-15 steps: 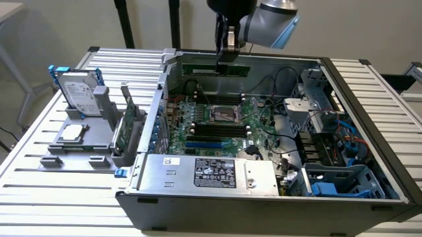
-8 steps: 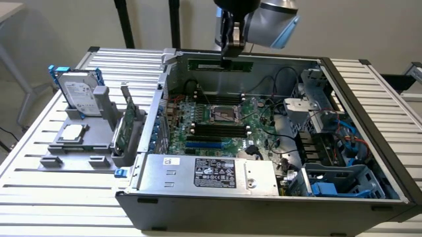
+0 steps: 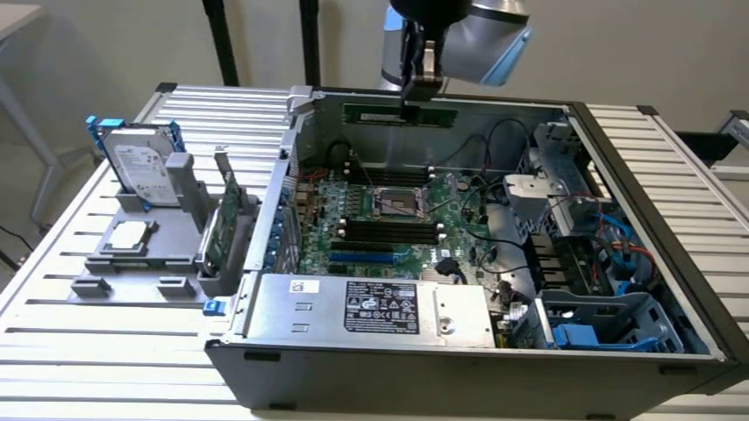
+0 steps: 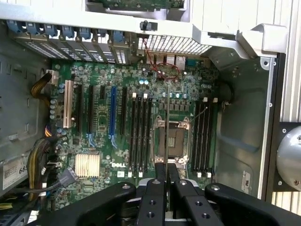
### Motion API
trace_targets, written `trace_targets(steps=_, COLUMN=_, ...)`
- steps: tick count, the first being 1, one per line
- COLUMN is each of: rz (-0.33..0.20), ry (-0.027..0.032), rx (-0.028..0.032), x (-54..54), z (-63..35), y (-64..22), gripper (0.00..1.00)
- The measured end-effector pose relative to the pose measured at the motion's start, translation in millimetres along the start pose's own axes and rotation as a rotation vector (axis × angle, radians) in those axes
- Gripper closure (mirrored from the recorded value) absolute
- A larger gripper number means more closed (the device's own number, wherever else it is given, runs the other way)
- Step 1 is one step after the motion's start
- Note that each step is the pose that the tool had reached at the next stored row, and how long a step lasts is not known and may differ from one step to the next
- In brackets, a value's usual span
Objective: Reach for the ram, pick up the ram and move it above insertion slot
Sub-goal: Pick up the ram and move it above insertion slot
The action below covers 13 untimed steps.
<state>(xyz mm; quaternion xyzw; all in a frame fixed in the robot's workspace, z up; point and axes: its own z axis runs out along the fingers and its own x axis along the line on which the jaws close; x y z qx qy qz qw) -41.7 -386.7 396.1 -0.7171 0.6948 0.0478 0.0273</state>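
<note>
My gripper point(image 3: 417, 90) hangs high above the far side of the open computer case point(image 3: 468, 368), shut on the ram point(image 3: 398, 115). The ram is a long, thin green stick held level, just in front of the case's far wall. In the wrist view the ram point(image 4: 167, 122) appears edge-on as a thin line running out from between the black fingers point(image 4: 161, 173), over the processor socket point(image 4: 172, 141). Black memory slots point(image 4: 141, 136) lie to one side of the socket and more slots point(image 4: 203, 136) to the other. In the exterior view the slots point(image 3: 387, 230) sit above and below the socket.
A silver-topped hard drive with blue rails point(image 3: 140, 167) and an upright green card point(image 3: 228, 219) stand in a grey fixture point(image 3: 129, 259) at the exterior view's left. Inside the case are a power supply point(image 3: 374, 307), loose cables point(image 3: 497, 254) and a drive cage point(image 3: 574, 175).
</note>
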Motion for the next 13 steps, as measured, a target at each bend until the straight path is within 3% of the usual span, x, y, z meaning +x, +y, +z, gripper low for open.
trace_targets(steps=7, rz=0.02, ry=-0.0007, rx=0.003, x=-1.0, z=2.6, y=-6.6, gripper=0.87)
trace_targets(steps=13, rz=0.021, ry=-0.0005, rx=0.0031, x=-1.1, z=2.5, y=-6.8, gripper=0.87)
